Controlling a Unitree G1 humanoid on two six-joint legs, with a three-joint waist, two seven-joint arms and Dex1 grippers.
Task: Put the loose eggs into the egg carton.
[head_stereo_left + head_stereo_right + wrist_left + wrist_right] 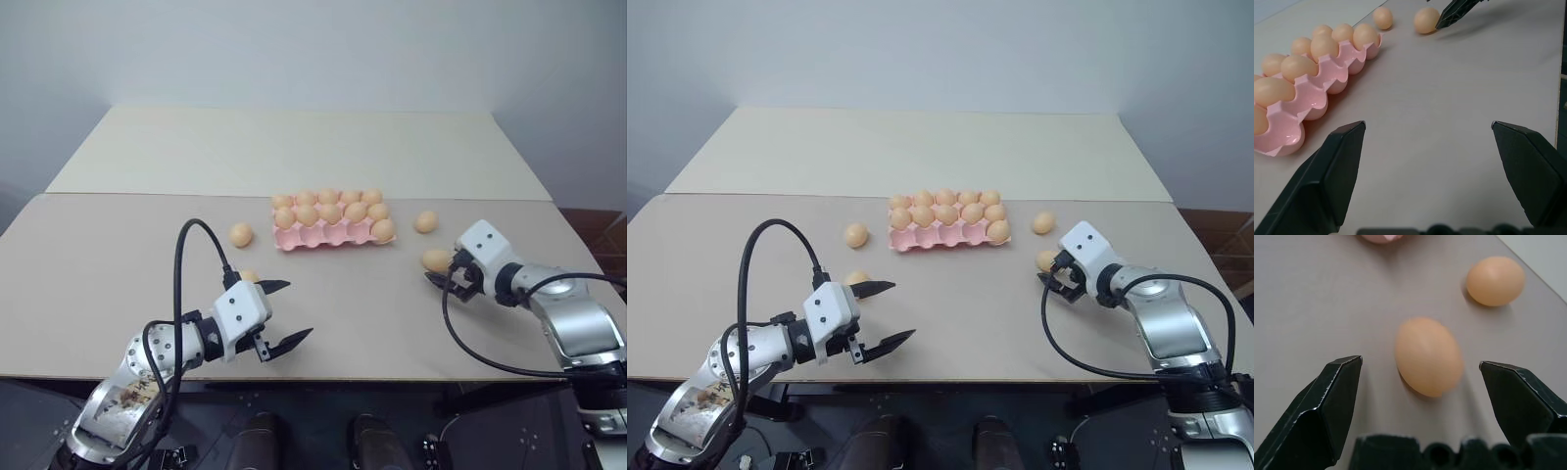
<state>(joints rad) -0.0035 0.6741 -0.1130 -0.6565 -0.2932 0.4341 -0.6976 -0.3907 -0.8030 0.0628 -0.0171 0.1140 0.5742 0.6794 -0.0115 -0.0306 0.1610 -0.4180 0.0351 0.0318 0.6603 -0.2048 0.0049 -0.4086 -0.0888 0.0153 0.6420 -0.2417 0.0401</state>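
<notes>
Now right claw (1420,367) wide open around a loose egg (1428,356), left claw (284,313) open, empty, near egg carton (328,238)

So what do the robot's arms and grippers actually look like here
Both arms are silver-grey metal with rounded joint housings. A white boxy block sits at each wrist, behind the left gripper and right gripper. Each gripper has two black, wedge-shaped, pointed fingers. A black cable loops from each wrist back along the arm.
</notes>
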